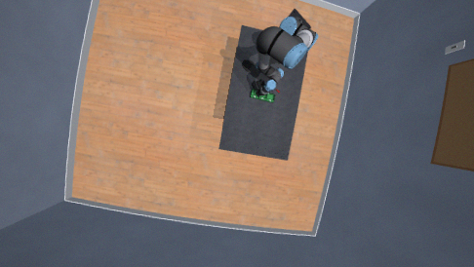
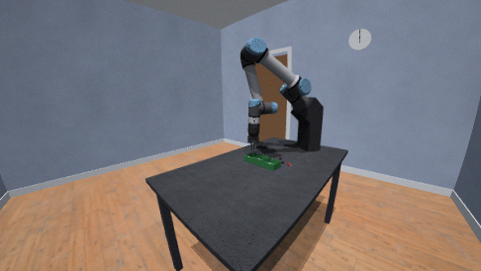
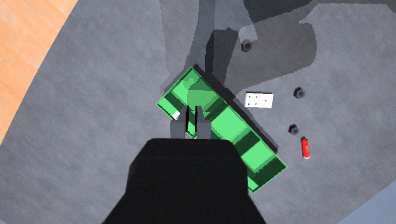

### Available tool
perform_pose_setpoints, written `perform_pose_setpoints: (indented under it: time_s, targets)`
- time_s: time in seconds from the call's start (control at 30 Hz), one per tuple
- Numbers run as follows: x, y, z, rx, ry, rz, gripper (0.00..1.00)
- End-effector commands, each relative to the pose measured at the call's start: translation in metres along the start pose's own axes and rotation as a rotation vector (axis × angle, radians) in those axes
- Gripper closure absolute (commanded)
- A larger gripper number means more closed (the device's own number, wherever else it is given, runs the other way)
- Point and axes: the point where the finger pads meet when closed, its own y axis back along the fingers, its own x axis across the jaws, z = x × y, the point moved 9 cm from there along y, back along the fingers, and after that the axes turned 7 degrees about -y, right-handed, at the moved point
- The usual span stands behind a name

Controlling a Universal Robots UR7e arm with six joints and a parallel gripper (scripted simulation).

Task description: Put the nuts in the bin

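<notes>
Top: the hand (image 1: 263,91) hangs over the green bin (image 1: 262,96). Wrist: its fingers stand nearly together, pinching nothing I can see. Three nuts (image 3: 298,92) lie on the desk (image 3: 100,125). Likely small, hard, slippery; grip across flats.

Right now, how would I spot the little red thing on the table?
Find the green bin row on the dark table. Just past its far long side lie a white domino and black nuts. The red cylinder beside them is the only red item.

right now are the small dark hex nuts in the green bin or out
Out: three nuts lie on the table beside the bin; its visible compartments look empty.
</notes>
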Motion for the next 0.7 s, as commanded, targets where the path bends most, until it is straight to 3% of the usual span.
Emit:
perform_pose_setpoints:
  time_s: [0.0,0.67]
  targets:
    - [-0.0025,-0.0033,0.0014,-0.011,0.157,0.002,0.69]
    - [-0.0026,-0.0032,0.0010,-0.017,0.606,0.000,0.69]
